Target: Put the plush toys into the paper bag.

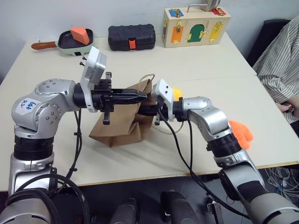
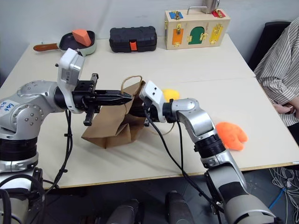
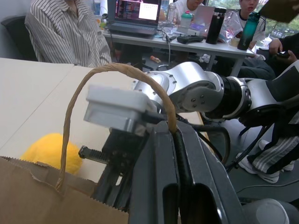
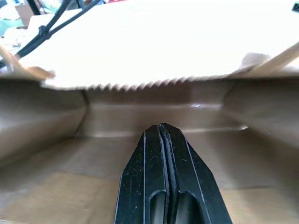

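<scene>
The left gripper [image 2: 125,97] is clamping its jaws on the brown kraft paper bag's [image 2: 110,133] cord handle [image 3: 88,93]. The right gripper [image 4: 161,140] is reaching inside the bag, jaws together, with the yellow plush toy [image 2: 170,94] just beyond and the orange plush toy [image 2: 231,135] lying right on the tabletop [image 2: 205,88].

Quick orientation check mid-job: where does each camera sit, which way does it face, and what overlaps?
Head, both eyes: looking forward and down at the table; both arms reach to the paper bag.
Left wrist: along the shut left hand, pinching the bag's handle; yellow plush toy beyond.
Right wrist: along the shut right hand, inside the bag.
Shared: the bag.
</scene>
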`<state>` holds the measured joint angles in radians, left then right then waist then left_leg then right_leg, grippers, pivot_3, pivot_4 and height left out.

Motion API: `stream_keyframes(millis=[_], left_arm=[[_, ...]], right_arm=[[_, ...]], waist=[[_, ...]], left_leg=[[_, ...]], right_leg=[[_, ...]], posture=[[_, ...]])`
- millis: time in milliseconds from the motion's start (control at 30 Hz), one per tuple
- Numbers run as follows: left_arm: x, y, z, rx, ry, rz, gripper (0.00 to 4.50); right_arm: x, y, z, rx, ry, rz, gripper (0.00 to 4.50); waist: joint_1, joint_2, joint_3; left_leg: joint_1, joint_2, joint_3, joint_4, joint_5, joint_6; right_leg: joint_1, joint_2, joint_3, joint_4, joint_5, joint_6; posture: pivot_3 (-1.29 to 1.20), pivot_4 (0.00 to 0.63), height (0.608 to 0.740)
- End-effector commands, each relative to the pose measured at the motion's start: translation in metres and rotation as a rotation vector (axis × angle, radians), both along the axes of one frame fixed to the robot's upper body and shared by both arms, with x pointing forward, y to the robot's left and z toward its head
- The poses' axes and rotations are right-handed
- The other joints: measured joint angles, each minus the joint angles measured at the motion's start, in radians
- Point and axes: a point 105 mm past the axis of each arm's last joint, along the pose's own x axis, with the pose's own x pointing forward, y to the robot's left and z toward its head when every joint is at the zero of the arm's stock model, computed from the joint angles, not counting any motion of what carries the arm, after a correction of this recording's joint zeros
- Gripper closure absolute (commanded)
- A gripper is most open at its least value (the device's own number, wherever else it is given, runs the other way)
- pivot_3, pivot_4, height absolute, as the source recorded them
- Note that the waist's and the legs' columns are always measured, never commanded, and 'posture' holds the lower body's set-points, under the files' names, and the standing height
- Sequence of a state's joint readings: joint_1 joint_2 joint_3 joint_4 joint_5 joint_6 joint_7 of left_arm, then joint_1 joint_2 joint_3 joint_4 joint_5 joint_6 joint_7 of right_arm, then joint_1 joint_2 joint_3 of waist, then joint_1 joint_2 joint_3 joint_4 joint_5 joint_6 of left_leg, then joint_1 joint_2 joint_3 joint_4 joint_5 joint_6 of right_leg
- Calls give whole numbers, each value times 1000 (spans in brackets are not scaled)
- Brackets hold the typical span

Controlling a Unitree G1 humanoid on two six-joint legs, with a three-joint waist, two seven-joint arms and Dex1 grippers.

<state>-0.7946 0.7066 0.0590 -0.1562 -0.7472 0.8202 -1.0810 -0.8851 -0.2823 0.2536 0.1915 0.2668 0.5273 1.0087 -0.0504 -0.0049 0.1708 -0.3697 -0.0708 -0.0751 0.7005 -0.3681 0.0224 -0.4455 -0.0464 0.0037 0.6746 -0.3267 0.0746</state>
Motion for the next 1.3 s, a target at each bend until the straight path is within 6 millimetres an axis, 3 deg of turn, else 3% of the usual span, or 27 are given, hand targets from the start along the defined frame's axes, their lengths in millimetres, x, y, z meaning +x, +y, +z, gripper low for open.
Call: stream_keyframes(millis=[33, 300, 533, 767, 1167, 1300], left_arm=[[-5, -2, 9, -4, -59, -9, 4500], [-4, -1, 15, -19, -70, 3, 4500], [-2, 3, 27, -50, -97, 32, 4500], [2, 9, 44, -96, -114, 60, 4500], [-6, 2, 69, -171, -115, 12, 4500], [-4, 2, 46, -77, -113, 23, 4500]], right_arm=[[2, 6, 22, 81, -25, 18, 4471], [10, 32, 2, 59, -7, -8, 4471], [10, 45, -49, 8, 36, -25, 4471], [1, 43, -93, -132, -28, 26, 4471], [11, 28, -116, -274, -111, -2, 4471], [13, 25, -110, -244, -119, -22, 4471]], waist=[[-6, 0, 0], [-12, 0, 0], [-12, 0, 0], [-19, 0, 0], [-33, 0, 0], [-33, 3, -2]], left_leg=[[0, 0, 0, 0, 0, 0], [0, 0, 0, 0, 0, 0], [0, 0, -1, 0, 0, 0], [0, 0, -1, 1, 0, 0], [2, 0, -5, 2, 0, -1], [2, 0, -5, 2, 0, -1]], right_leg=[[0, 0, 0, 0, 0, 0], [0, 0, 0, 1, 0, 0], [0, 0, -1, 1, 0, 0], [0, 0, -1, 2, 0, 0], [0, 0, -2, 4, 0, 0], [1, 0, -2, 4, 0, 0]], posture=[[0, 150, 740], [0, 150, 740], [0, 150, 740], [0, 150, 740], [0, 150, 740], [0, 150, 740]])
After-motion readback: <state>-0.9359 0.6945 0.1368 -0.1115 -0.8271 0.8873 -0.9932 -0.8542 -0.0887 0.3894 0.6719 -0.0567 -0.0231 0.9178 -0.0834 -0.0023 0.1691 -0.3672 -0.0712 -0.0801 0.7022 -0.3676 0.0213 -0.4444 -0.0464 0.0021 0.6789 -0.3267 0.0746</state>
